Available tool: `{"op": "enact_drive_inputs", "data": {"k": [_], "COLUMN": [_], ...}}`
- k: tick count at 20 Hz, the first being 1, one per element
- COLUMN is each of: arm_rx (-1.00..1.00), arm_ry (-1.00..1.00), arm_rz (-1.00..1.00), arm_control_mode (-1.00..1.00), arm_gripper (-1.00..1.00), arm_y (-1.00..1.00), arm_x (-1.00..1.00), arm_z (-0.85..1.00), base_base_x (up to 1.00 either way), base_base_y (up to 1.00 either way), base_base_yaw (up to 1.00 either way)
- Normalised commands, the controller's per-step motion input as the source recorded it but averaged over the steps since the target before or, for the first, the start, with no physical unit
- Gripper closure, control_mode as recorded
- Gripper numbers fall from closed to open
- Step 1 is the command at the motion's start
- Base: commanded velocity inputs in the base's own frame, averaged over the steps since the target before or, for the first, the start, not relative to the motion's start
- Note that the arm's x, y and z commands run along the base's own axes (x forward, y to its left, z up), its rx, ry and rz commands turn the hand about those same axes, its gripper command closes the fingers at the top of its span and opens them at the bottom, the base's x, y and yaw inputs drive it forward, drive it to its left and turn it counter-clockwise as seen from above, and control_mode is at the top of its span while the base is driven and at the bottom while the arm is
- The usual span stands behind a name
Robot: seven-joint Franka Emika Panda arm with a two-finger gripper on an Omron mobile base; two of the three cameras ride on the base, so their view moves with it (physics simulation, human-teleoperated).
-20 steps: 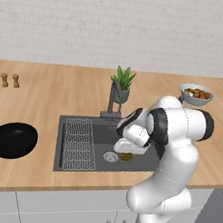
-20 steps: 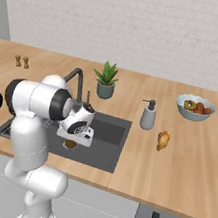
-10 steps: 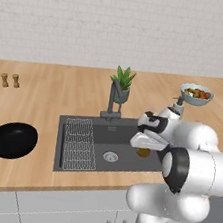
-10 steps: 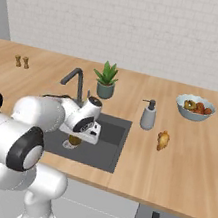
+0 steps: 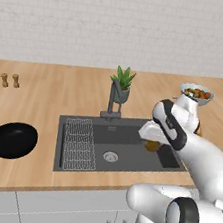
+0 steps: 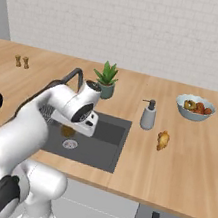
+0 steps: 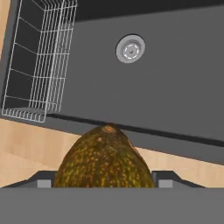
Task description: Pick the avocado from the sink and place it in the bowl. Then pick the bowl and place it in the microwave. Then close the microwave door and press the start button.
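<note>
Between the finger tips, the avocado point(image 7: 104, 159) sits clamped in the gripper point(image 7: 104, 183), a tip pressed on each flank, held above the sink point(image 7: 175, 78) with the basin floor and drain point(image 7: 130, 49) well below it.

Risks from here, judged:
- Grip looks shallow on a rounded, tapering fruit. A fast swing toward the bowl could let it squirt out and drop back into the basin.
- Path to the bowl point(image 5: 12, 139) crosses the sink's back-right rim. Too low a carry clips it.
- Faucet point(image 5: 114, 101) stands just behind the basin, near the wrist; a wide arc could catch it.
- Bowl is shallow, so a high release may bounce the fruit out.

Arm pose: elbow folded tight in the left base view, forearm reaching down over the sink's right half, gripper point(image 5: 151, 144) with the avocado point(image 5: 152, 145) just above the basin. In the right base view the wrist hangs over the basin with the avocado point(image 6: 67, 131) under it.

Farther off: potted plant point(image 5: 122, 85) behind the faucet, soap dispenser point(image 6: 148, 115), a yellowish lumpy item point(image 6: 163, 140), fruit bowl point(image 6: 196, 108), shakers point(image 5: 10, 80) at far left.
</note>
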Motion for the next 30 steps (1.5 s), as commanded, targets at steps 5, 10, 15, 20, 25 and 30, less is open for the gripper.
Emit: {"op": "enact_drive_inputs", "data": {"k": [5,10,15,20,25,30], "arm_rx": [-0.03,0.00,-0.01,-0.06,-0.09,-0.10], "arm_ry": [-0.29,-0.04,0.00,0.06,0.10,0.05], "arm_rz": [0.00,0.00,0.00,0.00,0.03,0.00], "arm_control_mode": [-1.00,-1.00,-1.00,-1.00,-1.00,-1.00], "arm_gripper": [1.00,1.00,1.00,1.00,1.00,1.00], "arm_y": [0.55,0.74,0.99,1.00,0.96,0.83], "arm_x": [-0.63,-0.14,-0.01,0.11,0.17,0.09], "arm_z": [0.28,0.58,0.37,0.34,0.24,0.19], "base_base_x": [0.00,0.00,0.00,0.00,0.00,0.00], "base_base_y": [0.00,0.00,0.00,0.00,0.00,0.00], "base_base_yaw": [0.00,0.00,0.00,0.00,0.00,0.00]}}
